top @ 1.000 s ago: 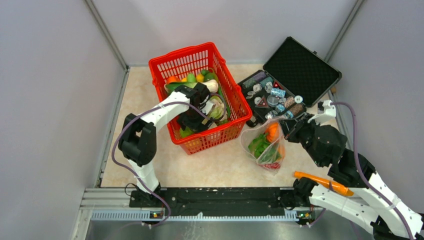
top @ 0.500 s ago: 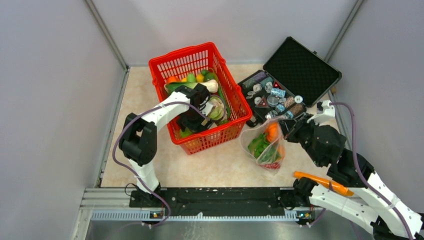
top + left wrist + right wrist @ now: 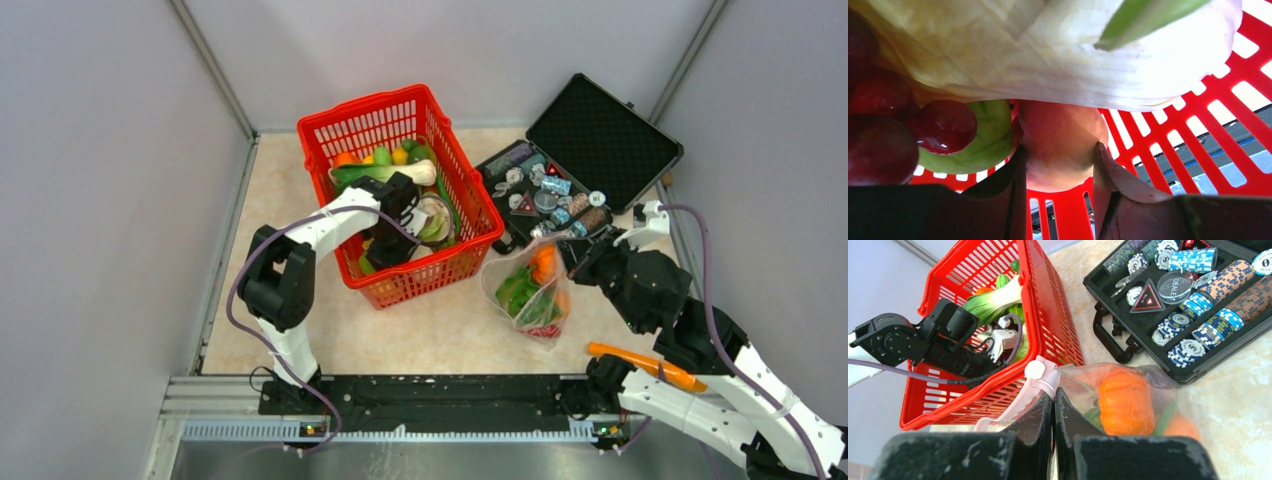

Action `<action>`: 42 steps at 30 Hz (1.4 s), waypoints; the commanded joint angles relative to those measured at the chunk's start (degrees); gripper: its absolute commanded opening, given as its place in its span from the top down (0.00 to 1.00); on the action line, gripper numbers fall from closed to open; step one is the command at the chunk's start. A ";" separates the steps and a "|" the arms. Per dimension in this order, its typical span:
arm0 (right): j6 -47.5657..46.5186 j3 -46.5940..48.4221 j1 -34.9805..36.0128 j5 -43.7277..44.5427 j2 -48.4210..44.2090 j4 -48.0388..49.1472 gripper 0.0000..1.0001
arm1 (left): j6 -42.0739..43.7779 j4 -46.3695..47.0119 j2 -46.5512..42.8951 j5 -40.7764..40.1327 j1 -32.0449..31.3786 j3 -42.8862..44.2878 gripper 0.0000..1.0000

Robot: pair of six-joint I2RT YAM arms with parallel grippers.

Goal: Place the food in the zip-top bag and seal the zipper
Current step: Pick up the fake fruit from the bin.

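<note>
Jaws of the left gripper [image 3: 1059, 150] pinch a peach-coloured fruit [image 3: 1060, 132] low in the red basket [image 3: 1168, 135], hemmed by cabbage [image 3: 1048, 50] above and lattice wall behind. Clenched, the right gripper [image 3: 1054, 397] grips the zipper [image 3: 1040, 385] of the zip-top bag [image 3: 1083, 380], which lies in front of the black case [image 3: 560, 190], pumpkin [image 3: 1125, 400] inside.

Red lattice basket [image 3: 365, 108], orange pumpkin [image 3: 1125, 402], peach-pink fruit [image 3: 1060, 140].
</note>
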 commanded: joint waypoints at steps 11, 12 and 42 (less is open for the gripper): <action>0.58 0.15 -0.21 0.66 -1.97 2.87 1.00 | -2.09 6.04 -5.72 2.91 -0.44 2.11 0.91; 0.62 0.14 -0.24 0.58 -1.93 2.79 1.00 | -2.26 6.41 -6.52 2.57 -0.45 2.03 0.92; 0.58 0.60 -0.16 -0.94 0.61 4.62 1.00 | -9.95 32.83 -39.54 1.63 -0.43 -5.88 0.98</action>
